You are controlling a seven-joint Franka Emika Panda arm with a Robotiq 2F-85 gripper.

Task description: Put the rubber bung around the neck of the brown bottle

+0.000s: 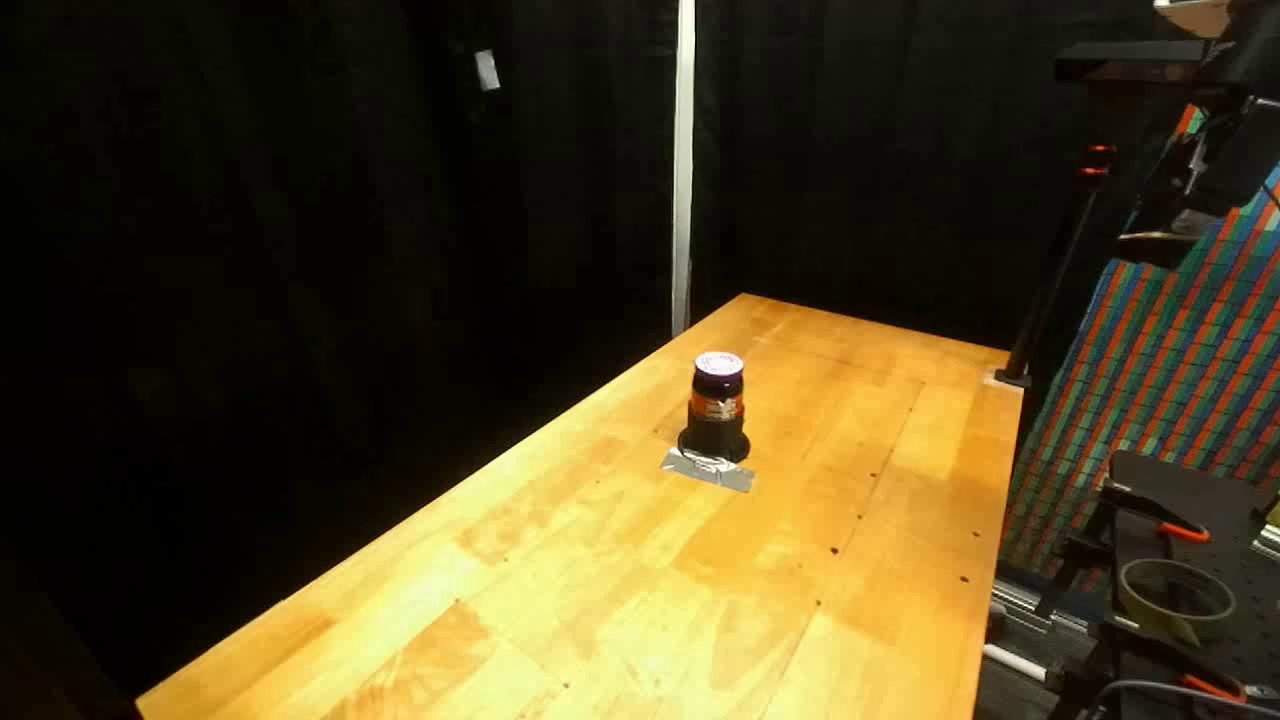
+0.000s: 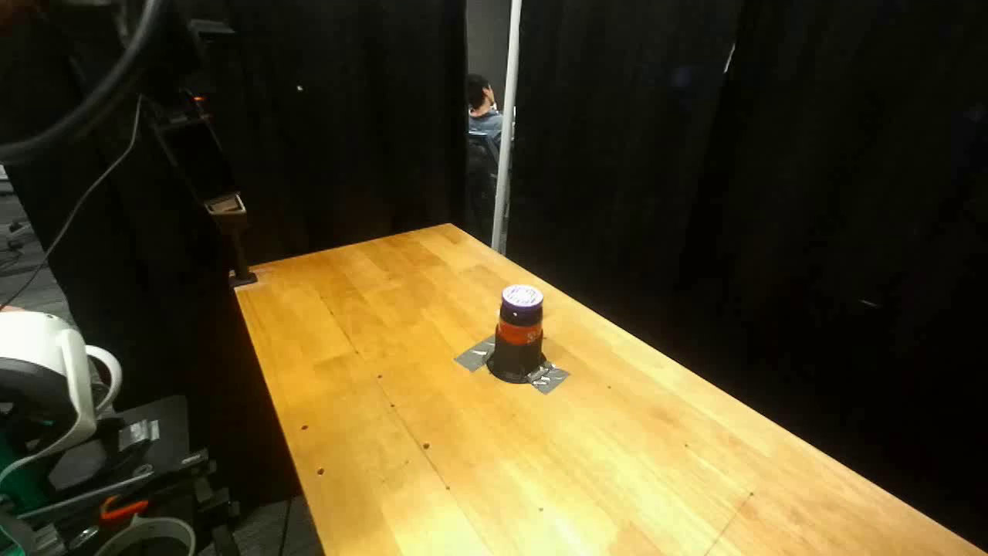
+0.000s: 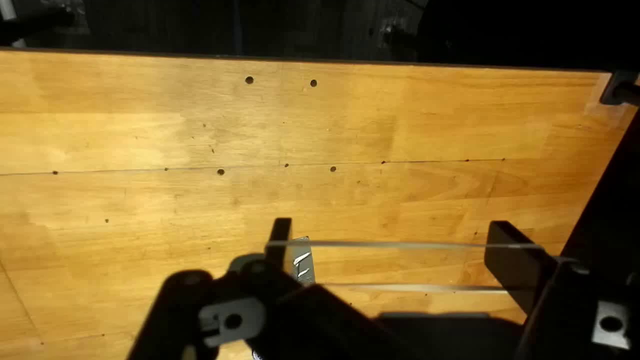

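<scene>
We see the bottle (image 2: 521, 318) upright in a black holder (image 2: 515, 361) taped to the wooden table (image 2: 386, 293), its orange label (image 2: 517, 333) and white-topped lid (image 2: 522, 294) bearing print too small to read. In the wrist view, the gripper (image 3: 392, 242) holds a pale band (image 3: 400, 245) stretched between wide-spread fingers (image 3: 512, 265).

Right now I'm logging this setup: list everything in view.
Table: 1, yellow-brown wood, all views
Holder: 1, black, on table
Bottle: 1, dark, orange label, upright in holder
Duct tape strips: at least 2, silver, at holder's base
Stands: seemingly 2, black, at table corners
Poles: seemingly 2, white, behind table
Curtains: uncounted, black, behind table
Person: 1, dark-haired, background
Patterned panel: 1, multicoloured, beyond table
Clutter including tape roll: uncounted, mixed colours, beside table
Rubber band: 1, translucent, stretched across gripper
Gripper: 1, black, open, wrist view
</scene>
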